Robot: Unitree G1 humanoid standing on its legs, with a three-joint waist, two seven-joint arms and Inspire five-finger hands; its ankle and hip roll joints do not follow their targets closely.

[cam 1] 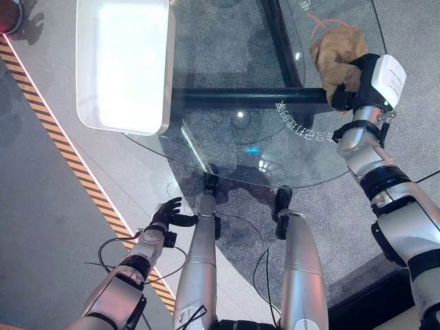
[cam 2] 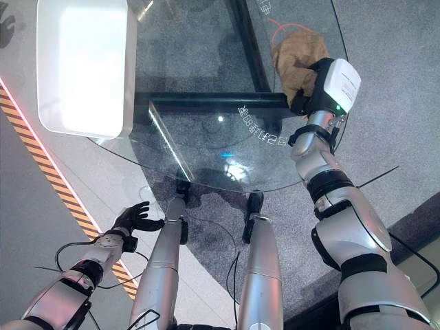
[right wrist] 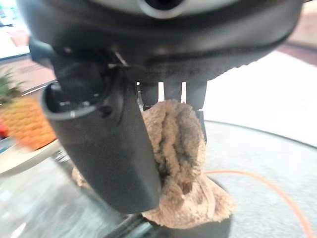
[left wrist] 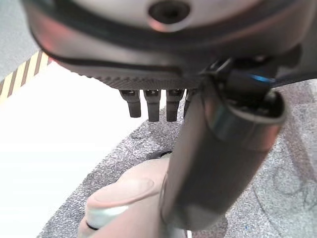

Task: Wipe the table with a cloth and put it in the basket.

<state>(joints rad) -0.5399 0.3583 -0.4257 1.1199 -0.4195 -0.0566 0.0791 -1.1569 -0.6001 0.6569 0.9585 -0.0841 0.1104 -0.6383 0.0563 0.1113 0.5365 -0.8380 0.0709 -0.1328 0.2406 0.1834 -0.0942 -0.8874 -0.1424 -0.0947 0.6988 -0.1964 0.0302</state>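
Note:
A crumpled brown cloth (cam 1: 335, 49) rests on the right rim of the round glass table (cam 1: 234, 148). My right hand (cam 1: 359, 81) grips the cloth from its near side. The right wrist view shows the thumb and fingers (right wrist: 195, 96) pinching a fold of the cloth (right wrist: 179, 148). A white basket (cam 1: 88, 115) stands on the table's left part, its inside bare and bright. My left hand (cam 1: 168, 214) hangs low beside the table's near edge, fingers (left wrist: 152, 106) relaxed and holding nothing.
A black bar (cam 1: 247, 100) runs under the glass. A thin orange line is printed on the glass just past the cloth. Yellow-black striped tape (cam 1: 69, 155) crosses the floor at left. A red object (cam 1: 8, 14) sits at the far left corner.

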